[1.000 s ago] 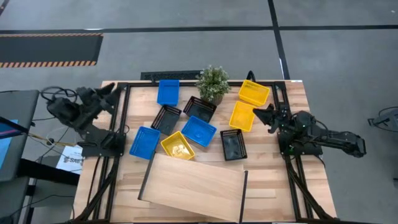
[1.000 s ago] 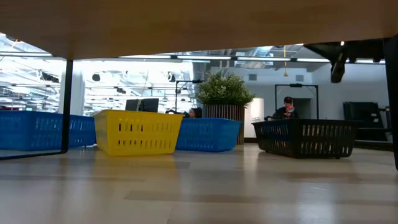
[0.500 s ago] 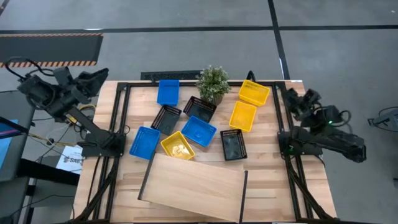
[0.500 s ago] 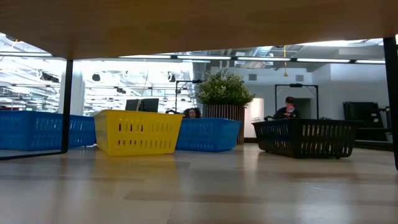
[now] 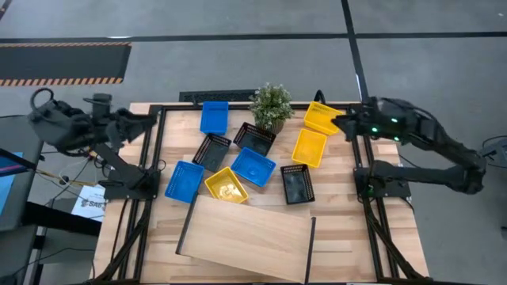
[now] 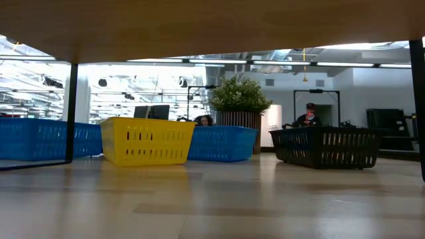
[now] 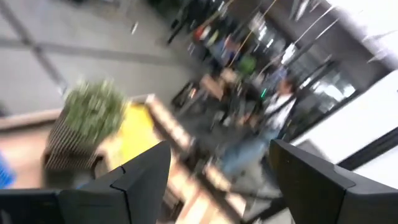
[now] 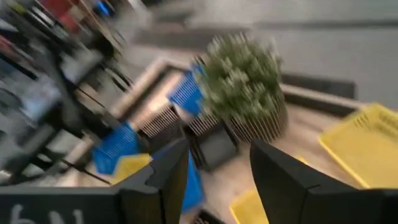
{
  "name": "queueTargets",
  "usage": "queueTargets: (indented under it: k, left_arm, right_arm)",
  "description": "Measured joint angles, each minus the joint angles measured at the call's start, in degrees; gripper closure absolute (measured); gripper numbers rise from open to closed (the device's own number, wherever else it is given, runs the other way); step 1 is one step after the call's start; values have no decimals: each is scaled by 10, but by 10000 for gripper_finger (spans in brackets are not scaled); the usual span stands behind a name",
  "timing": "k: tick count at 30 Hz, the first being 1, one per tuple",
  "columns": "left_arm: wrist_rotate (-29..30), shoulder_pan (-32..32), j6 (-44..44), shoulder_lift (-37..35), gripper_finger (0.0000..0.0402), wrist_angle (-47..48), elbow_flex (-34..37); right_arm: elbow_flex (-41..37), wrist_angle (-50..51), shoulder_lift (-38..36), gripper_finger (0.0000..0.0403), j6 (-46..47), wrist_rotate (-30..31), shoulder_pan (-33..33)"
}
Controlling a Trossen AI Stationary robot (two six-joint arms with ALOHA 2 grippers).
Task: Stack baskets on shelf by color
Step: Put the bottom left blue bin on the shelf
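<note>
The wooden table fills the middle of the high view, with dark frame rails along both sides. Largest on it is the shelf, a pale wood board with dark edge rails, lying at a slant in the lower centre of the frame with nothing on it.

Above the board the baskets are scattered singly, none stacked. Three blue ones: one at upper centre, one at centre, one at lower left. Three yellow ones: one at upper right, one just below it, one touching the board's upper edge. Three black mesh ones: one left of centre, one just below the potted plant, one right of centre near the board.

The left gripper hangs at the table's left edge, in the upper left of the frame; in its wrist view its fingers stand apart with nothing between them. The right gripper is at the upper right, just beside the upper-right yellow basket; its fingers are also parted and empty.

In the low view a person shows far back in the room.
</note>
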State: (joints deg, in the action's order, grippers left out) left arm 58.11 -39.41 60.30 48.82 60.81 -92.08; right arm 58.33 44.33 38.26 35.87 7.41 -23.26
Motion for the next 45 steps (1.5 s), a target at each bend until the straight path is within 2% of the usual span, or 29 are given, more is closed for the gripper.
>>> queueTargets:
  k: [3, 8, 10, 13, 15, 17, 20, 23, 27, 29, 32, 36, 39, 45]
  left_arm:
    - [-78, 32, 84, 17, 136, 104, -24]
    - [-207, 94, 168, 41, 136, 234, -31]
    - [-251, 120, 172, 57, 136, 273, -31]
    - [-271, 167, 121, 87, 136, 292, -31]
    - [-275, 202, 80, 108, 136, 277, -28]
    - [-307, 239, 41, 128, 136, 241, -24]
    - [-408, 285, -26, 163, 136, 167, -23]
    - [-520, 305, -95, 199, 136, 65, -22]
    - [-634, 317, -259, 245, 136, -116, -22]
    - [-661, 318, -347, 265, 136, -217, -22]
    - [-658, 318, -445, 293, 136, -331, -22]
    - [-688, 321, -466, 320, 136, -408, -22]
    - [-714, 331, -428, 330, 136, -391, -22]
    - [-693, 409, -385, 294, 136, -204, -22]
  right_arm:
    - [25, 49, 51, 208, 20, 0, 0]
    - [45, 144, 120, 218, 80, -15, 0]
    - [44, 182, 139, 221, 109, -25, 0]
    - [45, 230, 150, 223, 139, -30, 9]
    - [45, 249, 154, 222, 151, -30, 20]
    - [45, 254, 152, 221, 151, -30, 31]
    - [45, 255, 143, 222, 141, -30, 42]
    - [45, 256, 131, 225, 122, -30, 45]
    - [45, 255, 121, 227, 102, -29, 49]
    - [45, 256, 117, 226, 89, -29, 49]
    - [45, 255, 110, 226, 74, -29, 49]
    - [45, 255, 104, 228, 71, -29, 48]
    - [45, 255, 103, 231, 71, -29, 50]
    - [45, 256, 104, 232, 72, -29, 68]
